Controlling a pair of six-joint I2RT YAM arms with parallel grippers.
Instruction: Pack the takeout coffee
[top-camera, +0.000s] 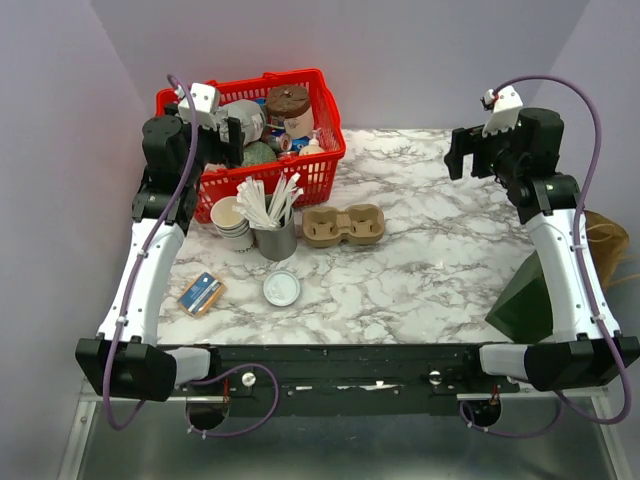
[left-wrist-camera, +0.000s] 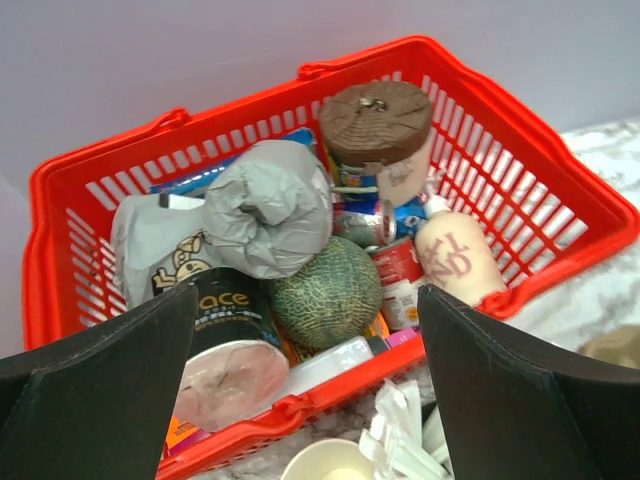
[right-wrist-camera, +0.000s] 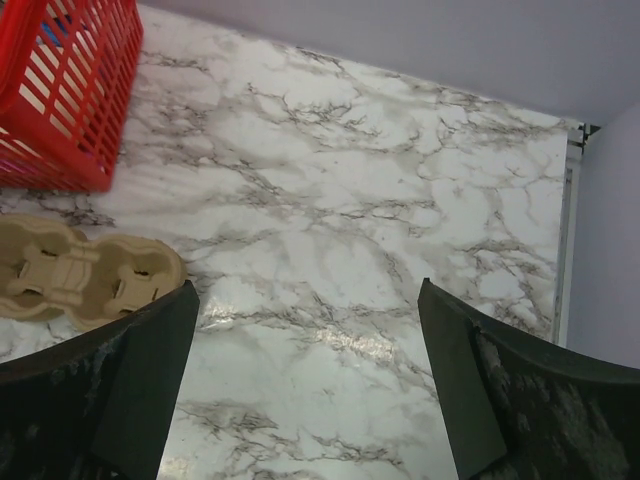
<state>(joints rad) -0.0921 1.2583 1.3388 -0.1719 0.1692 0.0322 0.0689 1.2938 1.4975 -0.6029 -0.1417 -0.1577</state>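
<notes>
**Both arms raised, fingers spread wide and empty**

The takeout coffee, a paper cup with a lid on it, cannot be picked out in any of the three views. The cup-like things that do show are different. A stack of lidless paper cups (top-camera: 232, 225), cream inside the top one, stands on the marble tabletop (top-camera: 430, 260) just in front of the red basket (top-camera: 335, 150). A loose flat white lid (top-camera: 281, 289) lies nearer the arms, apart from the stack. A metal cup of white stirrers (top-camera: 277, 240) stands just beside the stack, and a brown pulp cup carrier (top-camera: 343, 226) lies to its right with nothing in its wells.

The left fingers (top-camera: 232, 140) are spread wide and hold nothing. They hang above the near part of the basket and touch none of its contents. Between them the wrist view shows a netted melon (left-wrist-camera: 325, 290), a crumpled grey bag (left-wrist-camera: 265, 205) and a tub with a brown lid (left-wrist-camera: 378, 125).

The right fingers (top-camera: 461, 153) are equally wide apart and empty. They are held above the far right of the tabletop, with only bare marble between them. The carrier and a corner of the basket lie off to their left.
</notes>
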